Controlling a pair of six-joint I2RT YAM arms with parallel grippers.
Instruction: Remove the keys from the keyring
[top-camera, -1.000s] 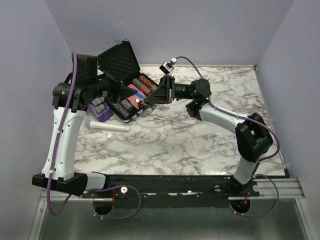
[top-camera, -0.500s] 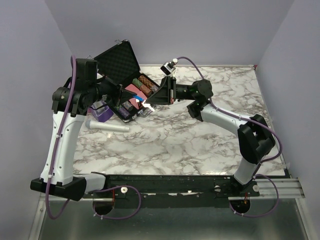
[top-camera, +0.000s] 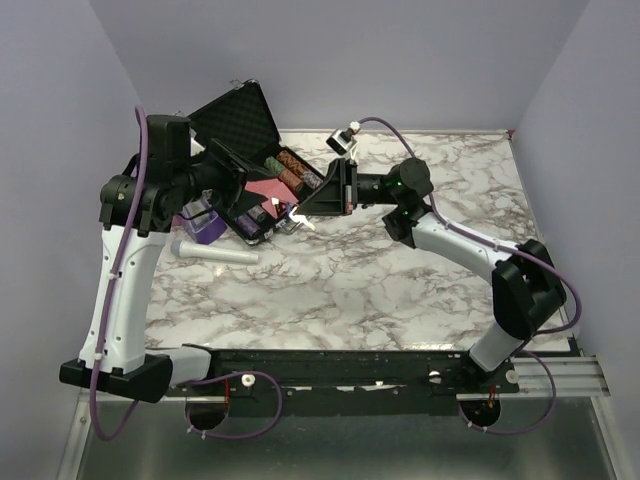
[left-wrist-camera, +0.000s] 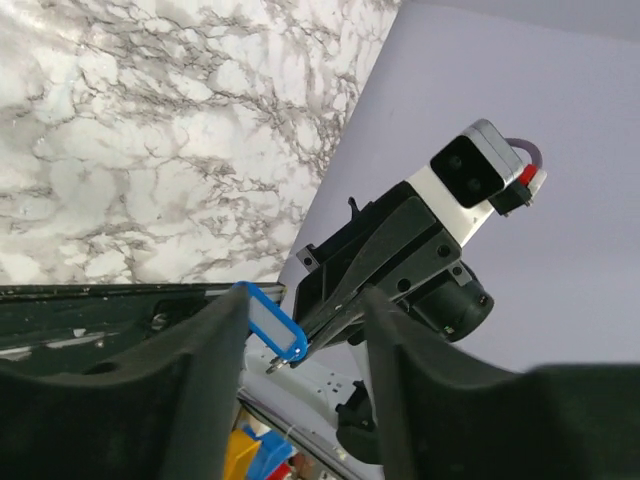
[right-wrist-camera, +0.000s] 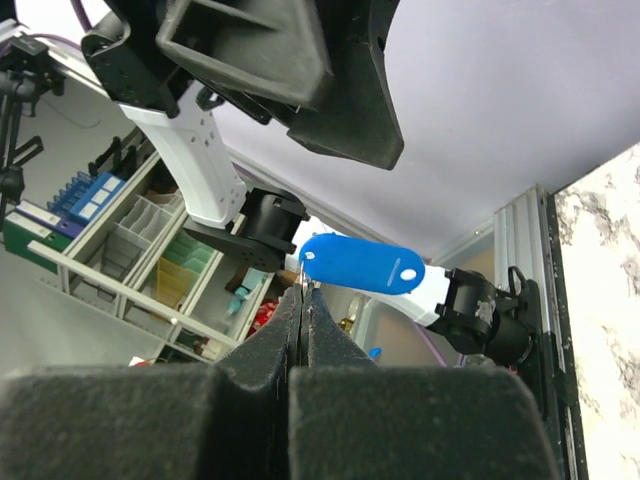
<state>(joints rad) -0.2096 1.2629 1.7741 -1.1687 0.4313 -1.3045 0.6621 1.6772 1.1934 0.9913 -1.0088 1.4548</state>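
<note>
The keyring hangs in the air over the open case, marked by its blue tag (top-camera: 283, 207). My right gripper (right-wrist-camera: 303, 292) is shut on the thin ring just under the blue tag (right-wrist-camera: 362, 265), which sticks up above the fingertips. In the left wrist view the tag (left-wrist-camera: 275, 325) lies between the fingers of my left gripper (left-wrist-camera: 305, 310), which is open, close beside the left finger (left-wrist-camera: 170, 390). A tiny silvery key (left-wrist-camera: 272, 365) dangles below the tag. From above, my left gripper (top-camera: 250, 195) faces my right gripper (top-camera: 297, 210), tip to tip.
A black case (top-camera: 240, 120) lies open at the back left of the marble table (top-camera: 400, 270), with poker chips (top-camera: 285, 170) in it. A purple item (top-camera: 200, 222) and a grey cylinder (top-camera: 215, 252) lie left of the case.
My left gripper has opened and let go of the keyring. My right gripper has closed on the ring and shifted slightly right with it.
</note>
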